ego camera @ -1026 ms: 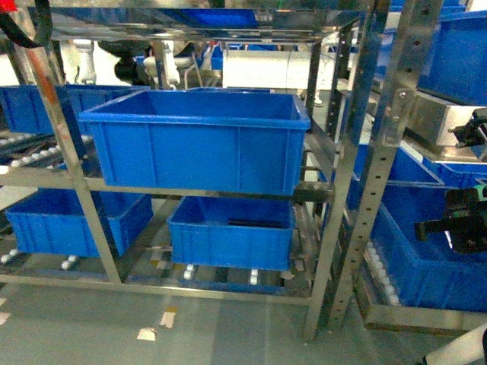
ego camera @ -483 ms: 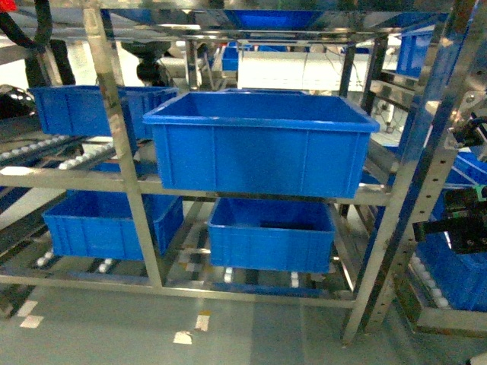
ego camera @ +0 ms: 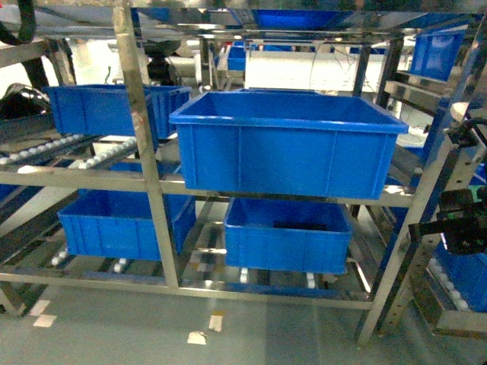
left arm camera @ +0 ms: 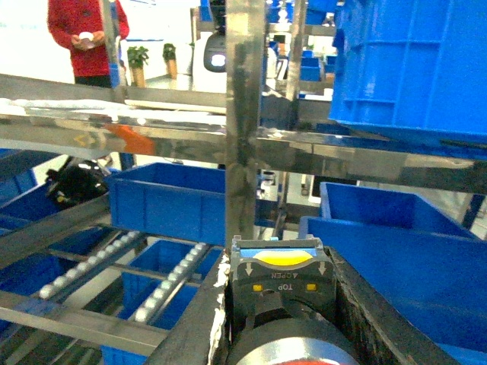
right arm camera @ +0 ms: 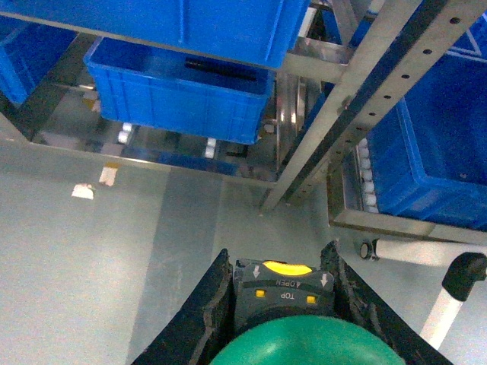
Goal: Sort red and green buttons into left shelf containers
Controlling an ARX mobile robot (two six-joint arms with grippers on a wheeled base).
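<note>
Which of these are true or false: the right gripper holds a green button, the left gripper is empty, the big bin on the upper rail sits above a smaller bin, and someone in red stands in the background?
1. The right gripper holds a green button. True.
2. The left gripper is empty. False: a button block sits between its fingers; the cap colour is hard to tell.
3. The big bin sits above a smaller bin. True.
4. A person in red stands behind the rack. True.
5. The floor is completely bare. False: paper scraps lie on it.
</note>
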